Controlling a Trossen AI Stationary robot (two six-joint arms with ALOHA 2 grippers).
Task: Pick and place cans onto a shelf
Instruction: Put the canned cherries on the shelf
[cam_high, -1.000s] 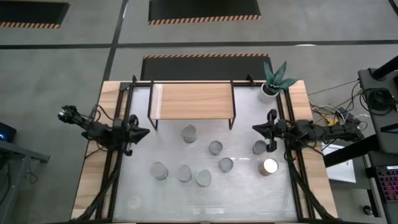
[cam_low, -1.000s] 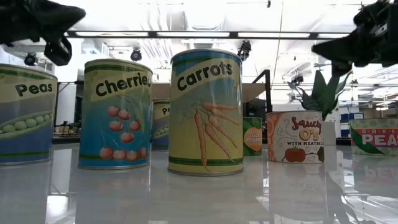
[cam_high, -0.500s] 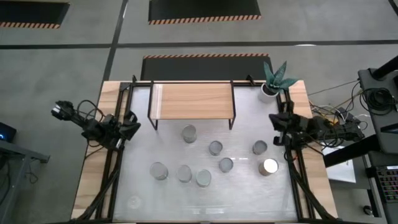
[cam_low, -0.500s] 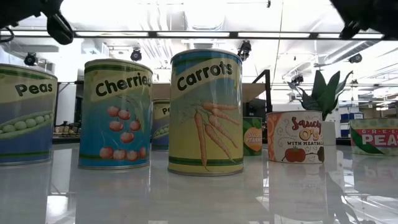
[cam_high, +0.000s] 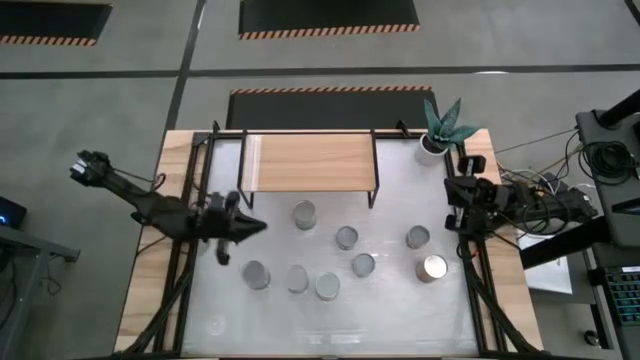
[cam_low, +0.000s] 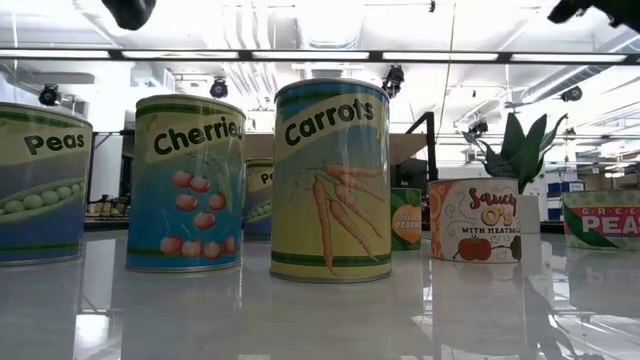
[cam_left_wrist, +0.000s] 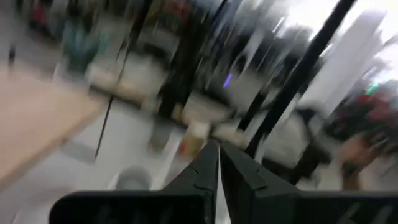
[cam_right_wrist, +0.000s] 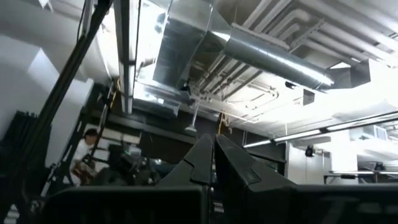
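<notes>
Eight cans stand upright on the white table top: one (cam_high: 304, 213) just before the shelf, others (cam_high: 346, 237), (cam_high: 417, 237), (cam_high: 363, 264), a near row (cam_high: 256, 275), (cam_high: 296, 279), (cam_high: 327, 287), and a shiny-lidded one (cam_high: 432, 268) at the right. The low view shows their labels, such as Carrots (cam_low: 330, 180) and Cherries (cam_low: 187, 185). The shelf (cam_high: 310, 162) with its light wooden top stands at the far middle, with nothing on its top. My left gripper (cam_high: 262, 227) is shut and empty, above the table's left part, pointing right, left of the cans. My right gripper (cam_high: 449, 203) is shut and empty at the right edge.
A small white pot with a green plant (cam_high: 436, 135) stands at the far right corner. Black frame bars (cam_high: 196, 190) run along the table's left and right sides. A person (cam_right_wrist: 81, 155) shows in the room behind.
My left gripper drew back toward the left edge, then swung toward the right and near side, out over the table toward the near-left cans. My right gripper pulled back toward the right edge. Both rose out of the low view. The cans stayed still.
</notes>
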